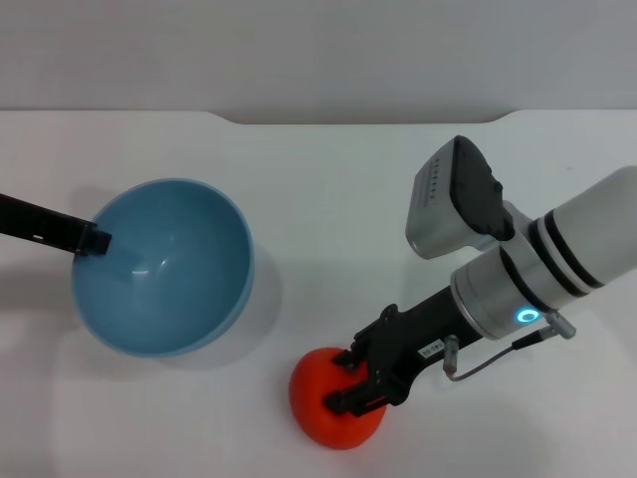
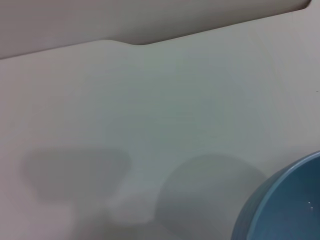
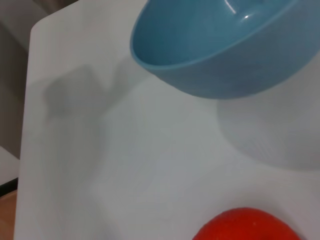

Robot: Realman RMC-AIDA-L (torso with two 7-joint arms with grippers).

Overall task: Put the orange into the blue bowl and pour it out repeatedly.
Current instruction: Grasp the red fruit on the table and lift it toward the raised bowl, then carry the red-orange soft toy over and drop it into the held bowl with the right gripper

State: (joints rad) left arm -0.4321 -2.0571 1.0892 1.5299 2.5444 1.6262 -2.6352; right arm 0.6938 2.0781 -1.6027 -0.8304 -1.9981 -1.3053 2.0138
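The orange (image 1: 333,406) — glossy red-orange, roundish — sits at the right gripper's fingertips.

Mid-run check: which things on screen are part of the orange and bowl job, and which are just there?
Part of the job:
- orange, on the table with the right gripper closing on it
- blue bowl, tilted, with the left gripper on its rim

Just there:
- white table; no other loose items visible

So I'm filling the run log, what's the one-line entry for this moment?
right gripper: closing on orange on table | left gripper: at blue bowl rim, bowl tilted, empty | orange not in bowl
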